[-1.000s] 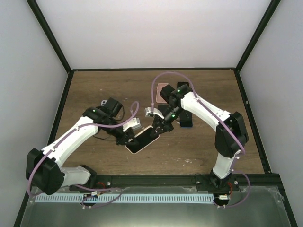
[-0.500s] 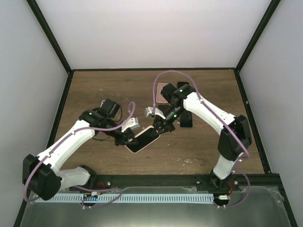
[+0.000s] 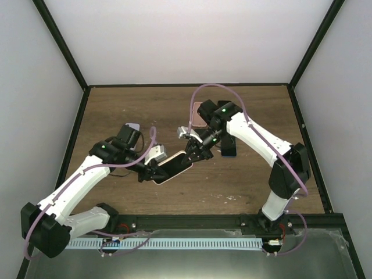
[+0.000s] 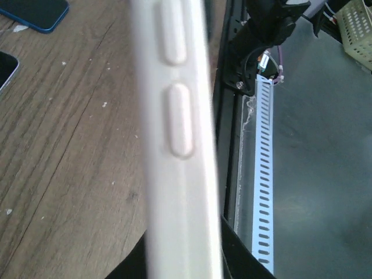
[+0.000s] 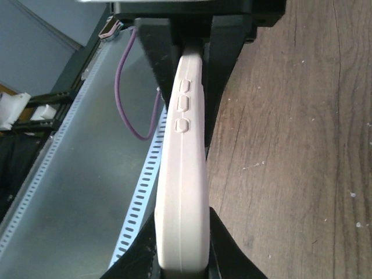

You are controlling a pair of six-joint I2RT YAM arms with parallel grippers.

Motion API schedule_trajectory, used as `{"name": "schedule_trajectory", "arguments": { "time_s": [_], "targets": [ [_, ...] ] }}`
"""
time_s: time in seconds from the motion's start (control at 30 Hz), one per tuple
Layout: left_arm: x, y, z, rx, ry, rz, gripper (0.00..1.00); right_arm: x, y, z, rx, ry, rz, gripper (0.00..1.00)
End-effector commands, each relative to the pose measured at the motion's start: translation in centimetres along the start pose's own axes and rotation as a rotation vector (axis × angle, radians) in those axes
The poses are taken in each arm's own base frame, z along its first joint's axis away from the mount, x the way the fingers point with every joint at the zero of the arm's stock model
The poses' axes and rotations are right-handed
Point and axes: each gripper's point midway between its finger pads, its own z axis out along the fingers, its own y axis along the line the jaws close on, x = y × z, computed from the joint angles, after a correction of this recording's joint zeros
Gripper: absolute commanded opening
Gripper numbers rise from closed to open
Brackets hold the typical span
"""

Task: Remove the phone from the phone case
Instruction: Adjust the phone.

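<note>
The phone (image 3: 174,165) shows its dark screen inside a pale pink-white phone case (image 3: 177,174), held tilted on edge above the table between both arms. My left gripper (image 3: 152,172) is shut on the case's lower left end. My right gripper (image 3: 195,153) is shut on its upper right end. In the left wrist view the case's side (image 4: 177,145) with its raised buttons fills the middle, and the gripper (image 4: 183,264) clamps it at the bottom. In the right wrist view the case edge (image 5: 185,192) sits in the gripper (image 5: 185,261), with the left gripper's fingers (image 5: 226,40) at the far end.
A pink phone (image 3: 200,112) lies behind the right arm and a dark blue phone (image 3: 228,150) lies under its forearm; the blue phone (image 4: 32,14) also shows on the wooden table (image 3: 116,110). A black rail (image 3: 192,222) and a slotted strip (image 3: 174,243) line the near edge.
The cased phone has risen slightly, shifted left and turned more onto its edge. The left arm's elbow has swung outward to the left; the right arm followed a little.
</note>
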Motion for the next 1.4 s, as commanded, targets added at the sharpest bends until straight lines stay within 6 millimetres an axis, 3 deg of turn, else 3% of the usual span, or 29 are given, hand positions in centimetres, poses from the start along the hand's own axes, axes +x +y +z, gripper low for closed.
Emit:
{"name": "schedule_trajectory", "arguments": {
  "time_s": [0.0,0.17,0.4,0.5,0.63,0.7,0.9,1.07,1.23,1.37],
  "targets": [
    [-1.0,-1.6,-0.2,0.085,-0.087,0.097,0.08,-0.5,0.5,-0.6,0.02,-0.045,-0.011,0.01],
    [-0.7,-1.5,0.3,0.12,-0.078,0.097,0.01,0.3,0.9,-0.6,0.036,-0.036,-0.014,0.01],
    [-2.8,-1.5,-0.4,0.114,-0.129,0.108,0.0,-0.2,0.9,-1.2,0.061,-0.034,-0.038,0.02],
    [-3.3,-1.7,-0.8,0.105,-0.139,0.125,0.0,-0.6,0.9,-2.0,0.086,-0.05,-0.049,0.21],
    [-3.2,-1.8,-1.0,0.089,-0.138,0.13,0.0,-0.7,0.4,-4.3,0.145,-0.095,-0.063,0.62],
    [-3.1,-1.6,-0.9,0.076,-0.138,0.122,0.0,-0.7,0.1,-5.7,0.172,-0.128,-0.065,0.72],
    [-3.9,-1.8,-1.1,0.111,-0.148,0.085,0.0,-1.7,0.2,-8.9,0.196,-0.262,-0.068,0.76],
    [-4.7,-2.0,-1.1,0.216,-0.158,-0.007,0.0,-2.4,0.7,-9.3,0.186,-0.351,-0.072,0.8],
    [-6.2,-0.3,-1.8,0.256,-0.25,-0.113,0.0,-3.7,0.4,-9.9,0.178,-0.397,-0.07,0.8],
    [-8.5,1.3,-3.4,0.172,-0.378,-0.111,0.0,-5.4,0.2,-10.5,0.137,-0.456,-0.054,0.81]
  ]
}}
